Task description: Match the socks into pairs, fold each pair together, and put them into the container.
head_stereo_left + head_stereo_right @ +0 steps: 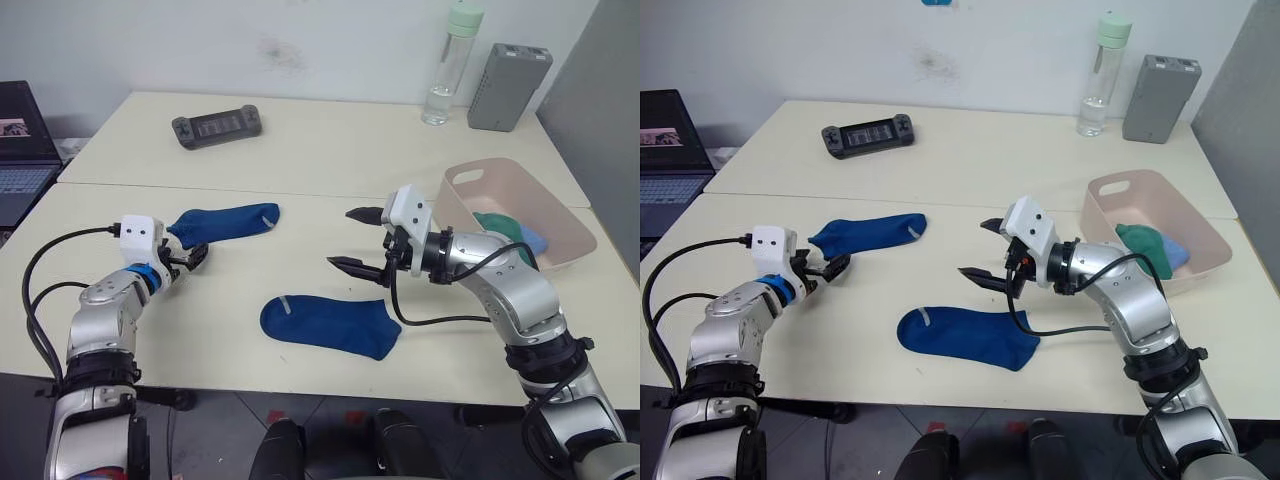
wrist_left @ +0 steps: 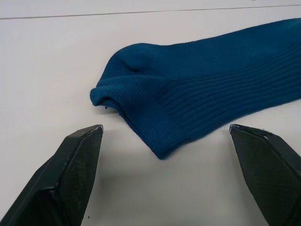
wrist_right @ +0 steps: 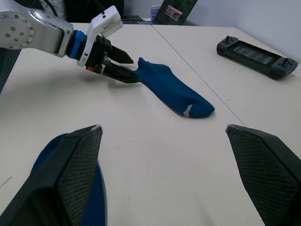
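Socks of dark royal blue are laid flat and apart on the table (image 1: 330, 140): the far sock (image 1: 228, 221) lies with its cuff toward the left gripper (image 1: 190, 257), the near sock (image 1: 330, 322) toward the table's front edge. The left gripper is held low just at that cuff with its fingers spread, apparently so the fabric can be pinched. The right gripper (image 1: 358, 240) is kept raised above the table between the two socks, its fingers wide apart and nothing held, judged to be waiting its turn on the near sock. The container (image 1: 563, 226) is set at the robot's right, with a green sock bundle (image 1: 503, 226) and a light blue one (image 1: 535, 240) already inside, so this pair seems the last.

A pale, smooth tabletop is seen, crossed by a seam. Near the white wall a game controller (image 1: 217, 127), a water bottle (image 1: 447, 68) and a grey box (image 1: 508, 73) are placed; a laptop (image 1: 22, 150) is seen at the far left.
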Controlling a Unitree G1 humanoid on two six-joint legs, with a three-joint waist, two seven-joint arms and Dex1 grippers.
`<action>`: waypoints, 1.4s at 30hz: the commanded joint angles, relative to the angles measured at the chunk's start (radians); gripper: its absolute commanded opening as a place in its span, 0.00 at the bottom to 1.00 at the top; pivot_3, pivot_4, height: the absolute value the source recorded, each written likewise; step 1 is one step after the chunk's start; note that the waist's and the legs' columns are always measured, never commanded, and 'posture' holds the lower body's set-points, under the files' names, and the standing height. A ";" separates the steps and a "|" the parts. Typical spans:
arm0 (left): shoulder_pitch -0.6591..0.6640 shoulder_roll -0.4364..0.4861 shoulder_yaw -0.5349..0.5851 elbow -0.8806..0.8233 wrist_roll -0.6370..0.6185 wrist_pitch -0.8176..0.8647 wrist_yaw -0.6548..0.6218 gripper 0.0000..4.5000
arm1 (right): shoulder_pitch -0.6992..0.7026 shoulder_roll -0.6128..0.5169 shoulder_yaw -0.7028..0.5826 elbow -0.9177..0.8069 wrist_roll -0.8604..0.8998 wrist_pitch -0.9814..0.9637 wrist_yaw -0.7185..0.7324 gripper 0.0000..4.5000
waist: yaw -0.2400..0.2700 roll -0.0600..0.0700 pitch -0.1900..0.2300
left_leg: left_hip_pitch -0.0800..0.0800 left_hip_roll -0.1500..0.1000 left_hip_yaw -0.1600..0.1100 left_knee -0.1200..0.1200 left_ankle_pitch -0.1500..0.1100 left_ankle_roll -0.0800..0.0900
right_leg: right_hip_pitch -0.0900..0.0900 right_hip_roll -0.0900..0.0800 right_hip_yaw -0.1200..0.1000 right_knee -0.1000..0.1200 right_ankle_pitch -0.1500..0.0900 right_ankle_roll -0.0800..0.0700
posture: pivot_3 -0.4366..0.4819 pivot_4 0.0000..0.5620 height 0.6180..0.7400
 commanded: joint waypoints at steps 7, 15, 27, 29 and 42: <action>-0.076 0.010 0.011 0.124 0.007 -0.058 -0.007 0.35 | -0.007 -0.006 -0.013 -0.070 0.037 0.005 0.006 1.00 | -0.001 0.000 0.000 | 0.000 0.000 -0.001 0.000 0.000 0.000 | 0.000 0.000 0.000 0.001 0.000 0.000 | 0.48 0.27 1.00; -0.044 0.014 0.013 0.098 -0.002 -0.051 -0.028 0.01 | -0.003 -0.012 -0.015 -0.068 0.034 0.000 0.000 1.00 | -0.002 0.000 0.000 | 0.000 0.000 -0.001 0.000 0.000 0.000 | 0.000 0.000 0.000 0.002 0.000 0.000 | 0.48 0.27 1.00; 0.140 -0.136 0.000 -0.673 -0.398 0.562 -0.016 0.01 | -0.003 -0.023 -0.029 -0.046 0.027 -0.019 -0.005 1.00 | 0.006 0.000 0.000 | -0.001 -0.001 -0.002 0.001 0.000 0.000 | 0.000 -0.001 -0.001 0.001 0.000 0.000 | 0.48 0.27 1.00; 0.140 -0.163 -0.014 -0.732 -0.428 0.611 0.007 0.01 | -0.002 -0.023 -0.029 -0.044 0.025 -0.022 -0.006 1.00 | 0.004 0.000 0.000 | 0.000 -0.001 -0.002 0.001 0.000 0.000 | 0.000 -0.001 -0.001 0.002 0.000 0.000 | 0.48 0.27 1.00; 0.138 -0.302 -0.111 -0.846 -0.510 0.730 0.090 0.15 | 0.009 -0.043 -0.049 -0.030 0.009 -0.037 -0.012 1.00 | -0.002 0.000 0.000 | 0.000 -0.001 -0.001 0.001 0.000 -0.001 | 0.000 0.000 0.000 0.002 0.000 0.000 | 0.48 0.27 1.00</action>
